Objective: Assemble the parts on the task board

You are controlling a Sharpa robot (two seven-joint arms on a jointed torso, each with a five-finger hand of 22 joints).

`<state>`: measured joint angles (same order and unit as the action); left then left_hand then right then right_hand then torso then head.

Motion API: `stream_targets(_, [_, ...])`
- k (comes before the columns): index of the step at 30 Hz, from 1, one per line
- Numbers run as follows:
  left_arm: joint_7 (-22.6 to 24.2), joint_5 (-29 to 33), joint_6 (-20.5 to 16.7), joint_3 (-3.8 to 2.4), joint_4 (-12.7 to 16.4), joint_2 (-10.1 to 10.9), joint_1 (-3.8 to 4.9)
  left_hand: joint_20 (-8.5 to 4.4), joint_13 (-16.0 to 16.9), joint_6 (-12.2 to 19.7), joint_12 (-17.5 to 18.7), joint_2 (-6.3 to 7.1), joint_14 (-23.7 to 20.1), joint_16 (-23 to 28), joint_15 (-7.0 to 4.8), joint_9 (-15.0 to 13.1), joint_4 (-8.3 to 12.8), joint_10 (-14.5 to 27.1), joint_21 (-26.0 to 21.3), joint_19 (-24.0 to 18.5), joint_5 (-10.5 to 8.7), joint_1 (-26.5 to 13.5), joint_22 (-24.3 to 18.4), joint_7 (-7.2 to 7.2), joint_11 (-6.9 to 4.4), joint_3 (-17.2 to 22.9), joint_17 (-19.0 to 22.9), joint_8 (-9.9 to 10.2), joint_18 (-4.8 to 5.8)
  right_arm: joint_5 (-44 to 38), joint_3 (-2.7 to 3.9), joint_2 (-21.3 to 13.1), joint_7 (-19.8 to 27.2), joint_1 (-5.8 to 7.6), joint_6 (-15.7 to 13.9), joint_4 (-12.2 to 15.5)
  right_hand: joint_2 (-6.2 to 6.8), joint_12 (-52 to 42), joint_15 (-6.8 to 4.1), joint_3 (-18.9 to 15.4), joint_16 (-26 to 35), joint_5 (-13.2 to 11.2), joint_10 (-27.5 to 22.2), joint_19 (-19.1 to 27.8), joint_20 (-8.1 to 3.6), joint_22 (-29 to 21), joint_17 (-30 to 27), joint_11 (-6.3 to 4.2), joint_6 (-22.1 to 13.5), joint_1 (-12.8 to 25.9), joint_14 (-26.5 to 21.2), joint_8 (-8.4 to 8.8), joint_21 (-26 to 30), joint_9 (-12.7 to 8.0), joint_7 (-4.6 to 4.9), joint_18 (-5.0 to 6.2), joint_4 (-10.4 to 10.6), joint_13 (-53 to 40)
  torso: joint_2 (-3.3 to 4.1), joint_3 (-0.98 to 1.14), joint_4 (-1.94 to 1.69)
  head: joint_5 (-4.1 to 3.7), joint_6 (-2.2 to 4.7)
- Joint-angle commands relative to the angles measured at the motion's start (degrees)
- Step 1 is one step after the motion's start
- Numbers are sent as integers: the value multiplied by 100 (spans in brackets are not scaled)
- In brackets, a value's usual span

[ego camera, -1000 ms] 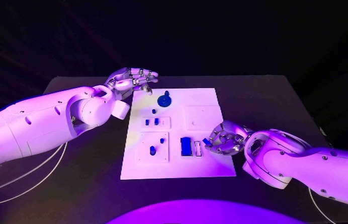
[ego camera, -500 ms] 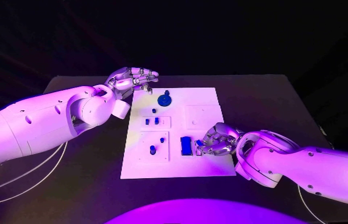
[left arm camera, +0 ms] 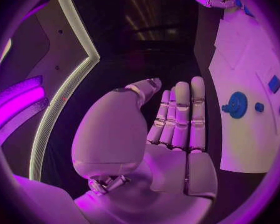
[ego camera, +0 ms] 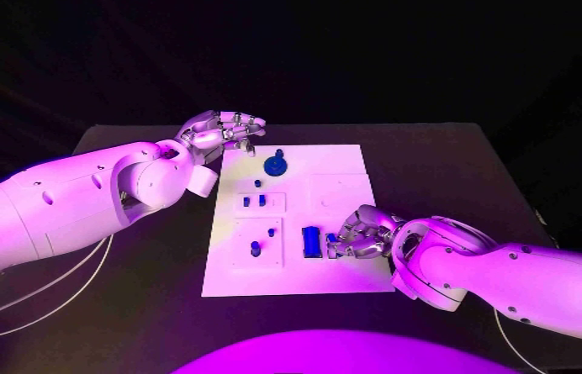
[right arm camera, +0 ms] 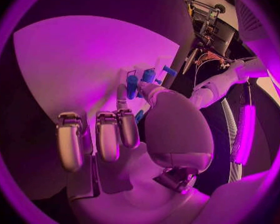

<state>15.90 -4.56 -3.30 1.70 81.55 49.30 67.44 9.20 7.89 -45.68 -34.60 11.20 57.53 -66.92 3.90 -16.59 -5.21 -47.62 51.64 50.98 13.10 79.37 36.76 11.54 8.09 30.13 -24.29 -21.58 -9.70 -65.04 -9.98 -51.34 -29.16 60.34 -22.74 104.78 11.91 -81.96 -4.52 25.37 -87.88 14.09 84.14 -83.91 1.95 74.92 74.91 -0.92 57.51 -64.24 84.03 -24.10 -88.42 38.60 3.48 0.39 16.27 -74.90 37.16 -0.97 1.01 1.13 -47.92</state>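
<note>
White task board (ego camera: 346,160) carries small blue parts (ego camera: 312,242) in recesses.

A black table (ego camera: 145,307) carries the white task board (ego camera: 346,286), which lies flat at its centre, long side running from six toward twelve o'clock, with bare tabletop on every side of it.

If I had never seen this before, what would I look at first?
Probably the white task board in the middle of the black table, with small blue parts on it, like the round blue gear-shaped part near its far end. Next, the two silver hands: the right hand reaches onto the board's near right side beside a blue block, and the left hand hovers by the far left corner.
</note>
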Motion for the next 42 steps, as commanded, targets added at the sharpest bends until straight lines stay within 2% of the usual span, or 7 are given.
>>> stream_targets(1, [12, 11, 112, -3, 15, -5, 3, 9, -8, 46, -27, -55, -20, 24, 4, 7, -20, 41, -39, 27, 21, 13, -8, 41, 15, 7, 8, -24, -83, -183, -1, 19, -55, -10, 152, -10, -3, 1, 29, -33, 34, -10, 228, -546, 3, 1458, 891, 30, 31, 63, 477, 29, 25, 3, 14, 0, 0, -1062, 1, -1, -3, -1, -12])
stream_targets(12, [4, 11, 110, -3, 16, 4, 3, 9, -8, 46, -27, -55, -20, 24, 4, 7, -20, 41, -39, 27, 21, 13, -8, 41, 15, 7, 8, -24, -83, -264, -1, 65, -56, -19, 131, -52, 26, 22, 33, -150, 40, -5, 218, -538, 7, 1451, 876, 35, 33, 156, 474, 41, 50, 6, 19, 5, 20, -1052, 0, -3, -5, 3, -14])
stream_targets(15, [3, 11, 109, -3, 15, 5, 3, 9, -8, 46, -27, -55, -20, 24, 4, 7, -20, 41, -39, 27, 21, 13, -8, 41, 15, 7, 8, -24, -83, -258, -1, 81, -37, -20, 122, -48, 37, 24, 34, -287, 41, 132, 218, -537, 9, 1450, 876, 35, 39, 239, 473, 54, 54, 12, 18, 5, 21, -1052, 1, -2, -4, 4, -13])
stream_targets(27, [-5, 3, 126, -3, 12, 6, 3, 10, -14, 49, -31, -78, -22, 23, 1, 11, -14, 45, -41, 27, 35, 31, -9, 36, 11, 29, 11, -27, -85, -157, -1, 83, -15, -21, 134, -41, 39, 24, 34, -503, 40, 162, 218, -535, 10, 1448, 880, 34, 45, 405, 474, 73, 58, 18, 15, 6, 39, -1054, 0, -2, 0, 9, -21])
stream_targets(42, [-9, 2, 126, -3, -1, 12, 3, 9, -16, 51, -32, -81, -24, 24, 0, 12, -10, 46, -40, 27, 39, 36, -8, 37, 11, 35, 12, -28, -86, 130, -1, -167, 196, -61, 123, 151, 59, 12, 30, -569, 40, 137, 224, -534, 8, 1448, 881, 29, 45, 349, 474, 80, 62, 23, 9, 7, 3, -1062, -3, 5, 6, 21, -15])
